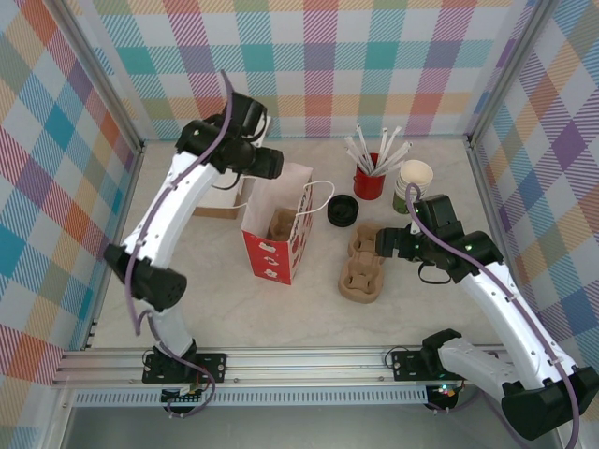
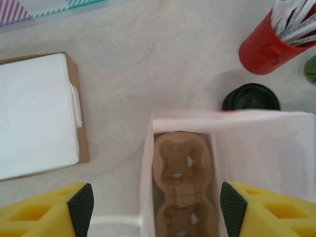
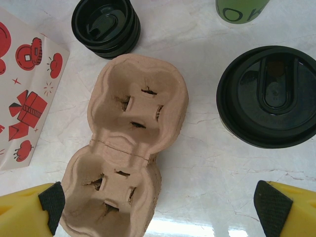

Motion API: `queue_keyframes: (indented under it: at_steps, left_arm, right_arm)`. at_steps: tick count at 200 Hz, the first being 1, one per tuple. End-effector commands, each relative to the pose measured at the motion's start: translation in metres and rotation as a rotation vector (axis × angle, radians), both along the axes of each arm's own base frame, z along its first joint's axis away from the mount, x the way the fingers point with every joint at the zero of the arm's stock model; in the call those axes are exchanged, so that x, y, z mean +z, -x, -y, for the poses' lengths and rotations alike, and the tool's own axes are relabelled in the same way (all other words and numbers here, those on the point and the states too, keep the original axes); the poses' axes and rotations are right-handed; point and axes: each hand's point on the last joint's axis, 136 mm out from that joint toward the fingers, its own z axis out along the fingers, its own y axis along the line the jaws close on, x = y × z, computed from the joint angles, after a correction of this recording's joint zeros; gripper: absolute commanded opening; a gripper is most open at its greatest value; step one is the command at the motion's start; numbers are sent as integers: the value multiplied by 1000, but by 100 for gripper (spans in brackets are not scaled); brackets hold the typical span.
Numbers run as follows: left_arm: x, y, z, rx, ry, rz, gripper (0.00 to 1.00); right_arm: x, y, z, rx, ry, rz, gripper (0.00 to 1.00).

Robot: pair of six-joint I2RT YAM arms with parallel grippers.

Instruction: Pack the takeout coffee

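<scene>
The takeout coffee [image 3: 269, 96] shows from above as a wide black lid on the table, to the right of a brown pulp cup carrier [image 3: 133, 148]. My right gripper [image 3: 162, 202] hangs open over the table, its fingers well clear of the carrier, with the coffee ahead and to the right. In the top view the right gripper [image 1: 386, 245] is beside the carrier [image 1: 365, 267]. The red paper bag [image 1: 276, 238] stands open with a carrier [image 2: 182, 168] inside. My left gripper [image 2: 157, 205] is open above the bag's mouth, holding nothing.
A stack of loose black lids [image 1: 342, 210] sits beside the bag. A red cup of white stirrers [image 1: 369, 178] and a stack of lidless green cups [image 1: 412, 182] stand at the back right. A brown box with white sheets [image 2: 34, 113] lies left of the bag.
</scene>
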Motion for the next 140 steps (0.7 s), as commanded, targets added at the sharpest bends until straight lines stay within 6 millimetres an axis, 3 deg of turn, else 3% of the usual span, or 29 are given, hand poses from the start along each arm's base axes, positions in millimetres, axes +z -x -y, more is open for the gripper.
queue_keyframes:
  at_steps: [1, 33, 66, 95, 140]
  left_arm:
    - [-14, -6, -11, -65, -112, -53, 70]
    - [-36, -25, -11, -55, -163, -88, 58]
    - [-36, -35, -5, -18, -108, -69, 26]
    - [-21, -28, -10, 77, -44, -61, 0]
    - [9, -1, -23, 280, 131, -50, 0]
  right_arm:
    - [0, 1, 1, 3, -5, 8, 100]
    - [2, 3, 3, -5, 1, 11, 100]
    - [0, 3, 2, -5, -8, 2, 100]
    - [-1, 3, 3, -16, -7, 0, 100]
    - [1, 1, 9, -34, 26, 1, 100]
